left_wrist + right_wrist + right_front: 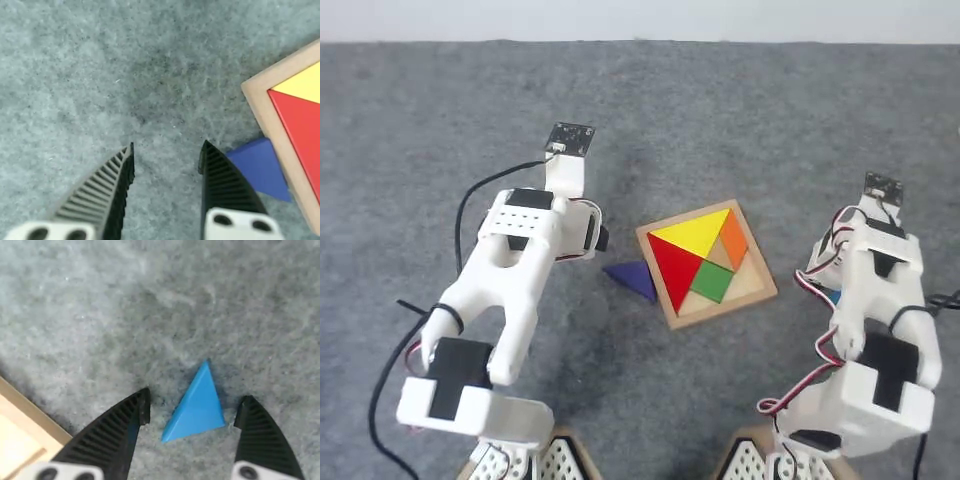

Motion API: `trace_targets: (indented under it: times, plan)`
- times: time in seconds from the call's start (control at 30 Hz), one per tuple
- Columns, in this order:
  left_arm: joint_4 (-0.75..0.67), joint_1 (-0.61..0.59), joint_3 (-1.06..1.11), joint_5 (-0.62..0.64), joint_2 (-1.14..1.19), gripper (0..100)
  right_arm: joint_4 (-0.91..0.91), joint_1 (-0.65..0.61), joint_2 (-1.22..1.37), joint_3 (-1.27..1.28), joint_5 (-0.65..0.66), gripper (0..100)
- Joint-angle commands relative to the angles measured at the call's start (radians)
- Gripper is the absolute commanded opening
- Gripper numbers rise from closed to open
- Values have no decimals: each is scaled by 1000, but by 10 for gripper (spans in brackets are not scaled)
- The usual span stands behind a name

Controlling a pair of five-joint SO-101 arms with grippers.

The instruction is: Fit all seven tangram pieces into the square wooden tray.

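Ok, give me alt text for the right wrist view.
The right tool, open, straddles a light blue triangle lying flat on the grey carpet. An edge of the wooden tray lies close by.

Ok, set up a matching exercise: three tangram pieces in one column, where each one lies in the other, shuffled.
Pieces:
1. yellow triangle
2. dark blue piece
3. light blue triangle

Places:
A. on the carpet, between the open fingers of the right gripper
B. in the tray
C. on the carpet right beside the tray, next to the left gripper

Pairs: 1-B, 2-C, 3-A
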Motion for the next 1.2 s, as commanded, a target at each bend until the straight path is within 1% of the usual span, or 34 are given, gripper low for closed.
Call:
trace_targets:
  times: [0.0,0.13,0.33,0.57,0.6,0.67,0.7,0.77,0.83,1.03,1.17]
  plan:
    - [-21,3,-5,5,-44,207,-13,10,-1,-40,-12,263]
    - [-21,0,-5,5,-44,207,-15,8,1,-38,-9,179]
    - [-21,-2,-5,5,-46,207,12,8,1,-32,-9,177]
    - [-23,-2,-5,5,-46,207,113,8,-1,-32,-20,177]
    - [-23,-2,-5,5,-46,207,124,8,-1,-32,-40,177]
    - [-23,-2,-5,5,-46,207,140,8,-1,-34,-89,199]
    - [-23,-2,-5,5,-46,207,142,8,-1,-34,-103,230]
    - [-23,-2,-5,5,-46,207,145,5,1,-34,-112,296]
    - [-21,-2,-5,5,-46,207,150,-10,2,-34,-112,312]
    - [-20,-2,-5,5,-46,207,150,-10,77,-64,-110,204]
    - [-20,-2,-5,5,-46,207,153,-12,104,-97,-114,156]
